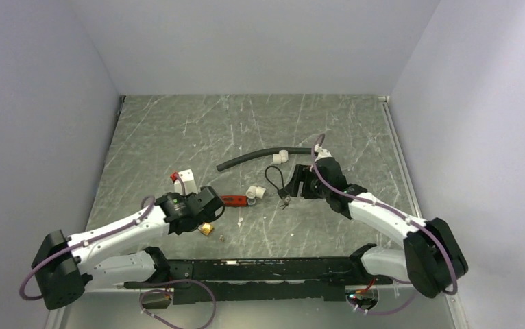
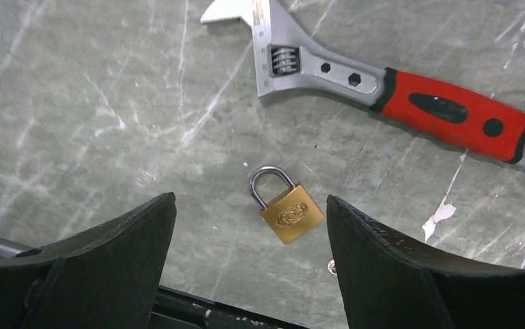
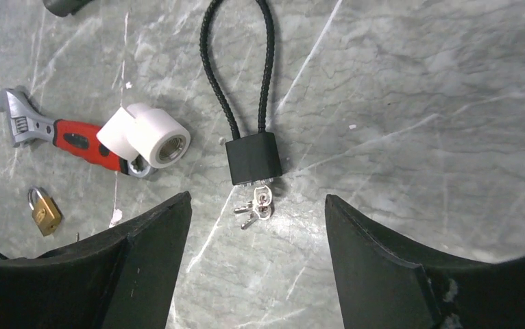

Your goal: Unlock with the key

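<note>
The key (image 3: pixel 261 200) is a small silvery one on a ring with another, lying at the bottom end of a black cable lock (image 3: pixel 253 157); its tip seems to sit in the lock body. My right gripper (image 3: pixel 257 196) hovers open over it, a finger on each side, touching nothing. In the top view the key (image 1: pixel 284 202) lies just left of that gripper (image 1: pixel 299 184). A brass padlock (image 2: pixel 291 214) with its shackle closed lies flat between the fingers of my open left gripper (image 2: pixel 249 199), apart from both.
A red-handled adjustable wrench (image 2: pixel 397 89) lies beyond the padlock. A tiny silvery bit (image 2: pixel 331 266) sits by the left gripper's right finger. White pipe fittings (image 3: pixel 147 135), a black hose (image 1: pixel 260 156) and a small white scrap (image 2: pixel 440 214) are on the marble-patterned table.
</note>
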Motion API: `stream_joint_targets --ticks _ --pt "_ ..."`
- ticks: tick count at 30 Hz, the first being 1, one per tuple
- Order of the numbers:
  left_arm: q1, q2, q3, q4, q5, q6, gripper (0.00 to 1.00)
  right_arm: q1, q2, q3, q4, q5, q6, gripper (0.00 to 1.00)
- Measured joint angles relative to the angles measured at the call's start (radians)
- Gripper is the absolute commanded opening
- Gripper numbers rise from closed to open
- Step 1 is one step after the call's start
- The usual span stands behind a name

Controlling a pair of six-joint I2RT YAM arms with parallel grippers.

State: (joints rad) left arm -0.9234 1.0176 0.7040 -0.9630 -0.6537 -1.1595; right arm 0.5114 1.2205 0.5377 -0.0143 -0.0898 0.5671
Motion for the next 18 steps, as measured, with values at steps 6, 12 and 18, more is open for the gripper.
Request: stream_joint_targets --ticks 6,12,18 --pt "0.0 0.084 -0.058 0.07 0.082 -0.146 0.73 0.0 -0.123 0.02 -0.099 0.065 -0.034 0.75" --pt "0.0 0.151 -0.112 0.167 0.126 -0.219 0.66 0.0 -0.159 0.02 -0.13 0.076 -0.042 0.75" --pt "0.006 0.171 -0.134 0.245 0.135 -0.251 0.58 0.0 -0.176 0.02 -0.147 0.076 -0.044 0.75"
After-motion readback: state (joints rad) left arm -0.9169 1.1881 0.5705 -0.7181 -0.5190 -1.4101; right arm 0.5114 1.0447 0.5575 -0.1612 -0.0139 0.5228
